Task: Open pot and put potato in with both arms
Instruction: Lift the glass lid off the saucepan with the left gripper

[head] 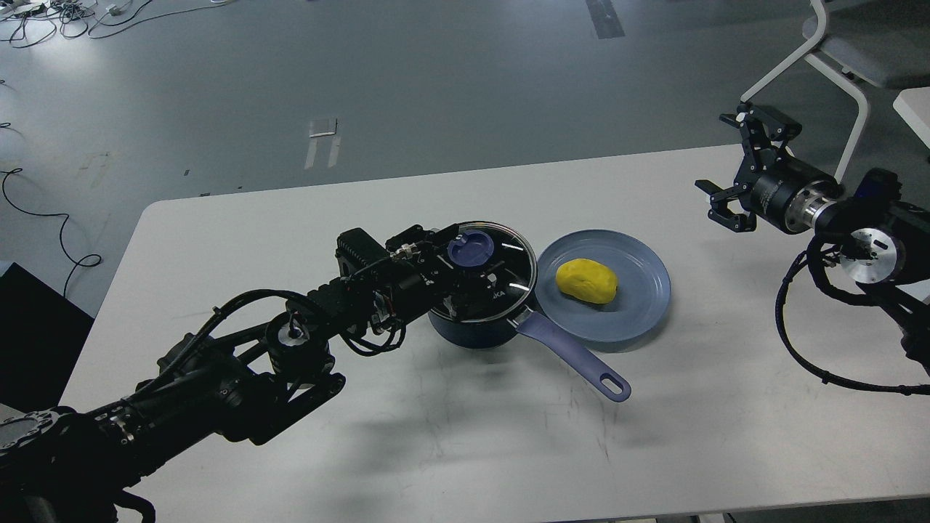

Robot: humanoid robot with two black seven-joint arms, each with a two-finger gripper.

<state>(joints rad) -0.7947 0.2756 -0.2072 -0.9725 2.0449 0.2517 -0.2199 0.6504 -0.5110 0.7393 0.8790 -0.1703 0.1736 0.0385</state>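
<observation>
The dark navy pot stands mid-table with its glass lid on and its lavender handle pointing front-right. My left gripper lies low over the lid, with one finger on each side of the purple knob. The fingers are dark against the pot, so I cannot tell if they press on the knob. The yellow potato lies on a light-blue plate just right of the pot. My right gripper is open and empty, held in the air above the table's far right edge.
The white table has bare surface in front of the pot and left of it. A white chair frame stands beyond the table's far right corner. Cables lie on the floor at the far left.
</observation>
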